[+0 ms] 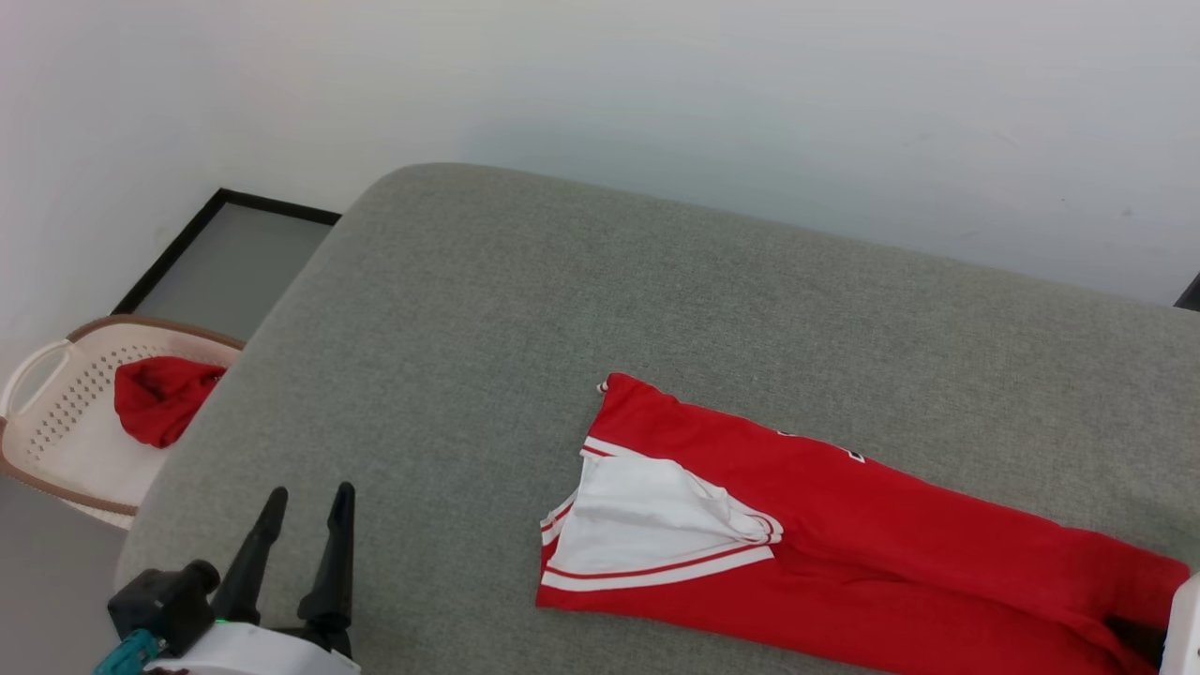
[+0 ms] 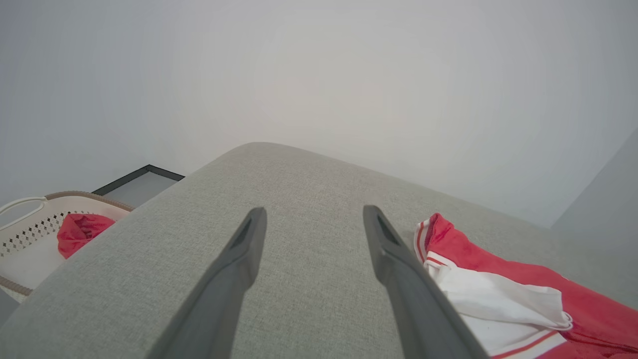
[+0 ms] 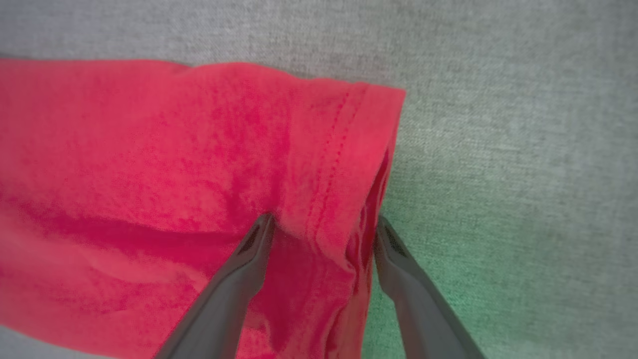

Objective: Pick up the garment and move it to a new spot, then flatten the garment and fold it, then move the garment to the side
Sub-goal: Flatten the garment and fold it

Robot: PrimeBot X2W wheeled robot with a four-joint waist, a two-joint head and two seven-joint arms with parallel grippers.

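Note:
The garment point(image 1: 844, 525) lies folded into a long red strip on the grey padded surface point(image 1: 562, 309), a white sleeve with red-striped trim on top at its left end. In the head view my left gripper point(image 1: 311, 490) stands open at the lower left, well to the left of the garment and above bare surface. The left wrist view shows its fingers point(image 2: 314, 211) spread, with the garment point(image 2: 498, 284) off to their right. My right gripper point(image 3: 324, 220) is open, its two fingers straddling the stitched hem at the garment's point(image 3: 174, 164) right end. A pale part of the right arm point(image 1: 1183, 628) covers that end.
A beige perforated basket point(image 1: 56, 412) holding a small plain red cloth point(image 1: 159, 398) stands on the floor beyond the surface's left edge. A black-framed panel point(image 1: 225, 262) lies behind it by the white wall. The surface's rounded corner is at the far left.

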